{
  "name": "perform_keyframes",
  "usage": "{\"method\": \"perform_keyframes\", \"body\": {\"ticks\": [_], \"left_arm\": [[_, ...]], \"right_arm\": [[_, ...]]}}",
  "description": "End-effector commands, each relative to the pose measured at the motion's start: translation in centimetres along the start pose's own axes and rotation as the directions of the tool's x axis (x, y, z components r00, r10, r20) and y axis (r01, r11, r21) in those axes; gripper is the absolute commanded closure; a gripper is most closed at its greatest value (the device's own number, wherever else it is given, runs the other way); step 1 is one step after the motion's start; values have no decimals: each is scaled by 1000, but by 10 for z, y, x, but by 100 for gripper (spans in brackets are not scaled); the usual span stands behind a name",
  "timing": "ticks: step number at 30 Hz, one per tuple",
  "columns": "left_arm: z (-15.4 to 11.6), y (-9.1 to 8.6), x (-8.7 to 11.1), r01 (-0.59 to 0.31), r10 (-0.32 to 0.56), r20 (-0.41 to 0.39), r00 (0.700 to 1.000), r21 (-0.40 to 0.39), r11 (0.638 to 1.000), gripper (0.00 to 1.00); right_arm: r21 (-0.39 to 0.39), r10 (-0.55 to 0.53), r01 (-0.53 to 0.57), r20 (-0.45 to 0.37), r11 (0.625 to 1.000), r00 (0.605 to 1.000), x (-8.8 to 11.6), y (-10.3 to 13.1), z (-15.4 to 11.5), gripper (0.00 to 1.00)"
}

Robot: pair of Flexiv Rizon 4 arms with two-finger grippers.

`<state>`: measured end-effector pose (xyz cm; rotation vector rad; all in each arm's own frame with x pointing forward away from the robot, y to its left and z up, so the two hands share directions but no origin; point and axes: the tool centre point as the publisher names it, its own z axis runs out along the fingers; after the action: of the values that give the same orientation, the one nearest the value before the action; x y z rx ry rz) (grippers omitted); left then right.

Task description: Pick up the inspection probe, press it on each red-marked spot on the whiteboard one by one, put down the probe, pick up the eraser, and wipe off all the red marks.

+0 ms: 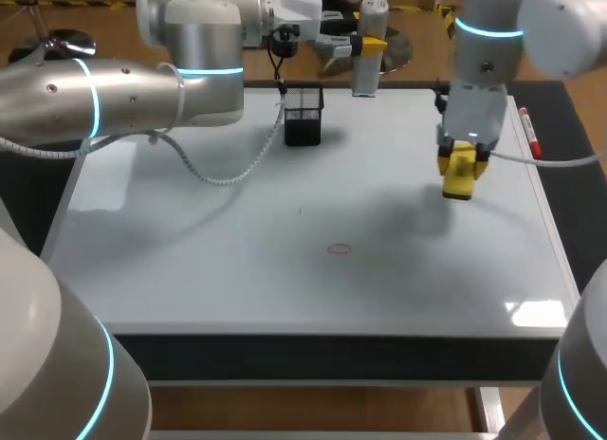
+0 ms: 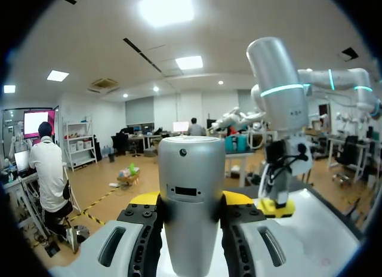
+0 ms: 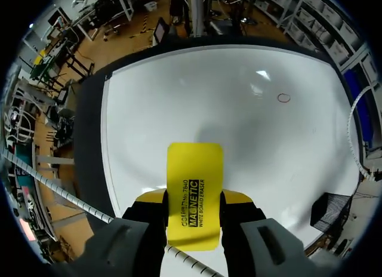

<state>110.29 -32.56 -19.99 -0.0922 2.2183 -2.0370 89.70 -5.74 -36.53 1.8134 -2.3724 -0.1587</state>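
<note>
grips the yellow eraser (image 3: 194,193) between both fingers of the right claw (image 3: 194,197), over the whiteboard (image 3: 179,92). faces one red ring mark (image 3: 284,98) well ahead of that claw. clamps the silver probe (image 2: 191,187) upright in the left claw (image 2: 192,199), fingers pressed on both its sides, near the board's far edge. shows a black mesh basket (image 3: 329,211) off to the right claw's side.

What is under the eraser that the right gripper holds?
Bare whiteboard shows around the eraser in the right gripper. The red mark lies ahead, apart. The patch straight below is covered by the eraser.
</note>
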Motion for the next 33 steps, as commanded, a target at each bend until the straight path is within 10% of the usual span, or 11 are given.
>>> {"method": "perform_keyframes", "body": {"ticks": [1, 33], "left_arm": [[0, -2, -1, 2, -2, -4, 1000, -4, 1000, 100], [0, -2, -1, 2, -2, -4, 1000, -4, 1000, 100]], "right_arm": [[46, 10, -11, 23, 999, 1000, 27, 7, 0, 100], [52, 30, -32, 47, 998, 998, 40, 12, -2, 100]]}}
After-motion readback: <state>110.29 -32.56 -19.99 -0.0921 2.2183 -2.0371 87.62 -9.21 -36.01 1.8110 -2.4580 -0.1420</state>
